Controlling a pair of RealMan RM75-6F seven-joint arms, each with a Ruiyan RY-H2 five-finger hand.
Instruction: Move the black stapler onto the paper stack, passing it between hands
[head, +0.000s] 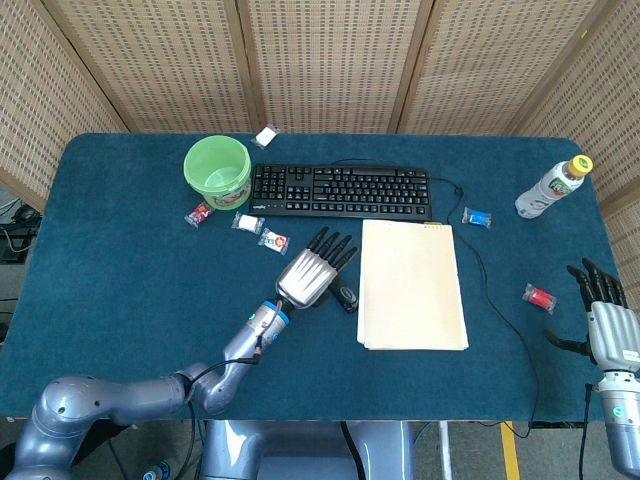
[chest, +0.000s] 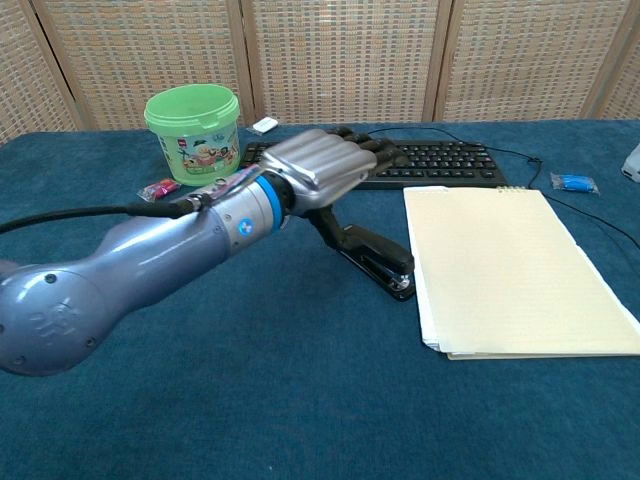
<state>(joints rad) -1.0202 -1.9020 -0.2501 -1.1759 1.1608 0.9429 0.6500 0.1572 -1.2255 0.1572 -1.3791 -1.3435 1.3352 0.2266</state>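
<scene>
The black stapler (chest: 375, 260) lies on the blue cloth just left of the paper stack (chest: 510, 265), its front end near the stack's left edge. From the head view the stapler (head: 346, 296) shows as a short dark bar beside the paper stack (head: 412, 284). My left hand (chest: 320, 170) hovers above and to the left of the stapler with fingers spread, holding nothing; it also appears as my left hand (head: 308, 272). At the far right edge my right hand (head: 603, 315) stands open with fingers up, away from everything.
A black keyboard (head: 340, 190) lies behind the paper, its cable (head: 490, 290) running down the right side. A green bucket (head: 218, 171) stands at the back left, with small wrapped sweets (head: 272, 240) near it. A bottle (head: 553, 186) stands at the back right.
</scene>
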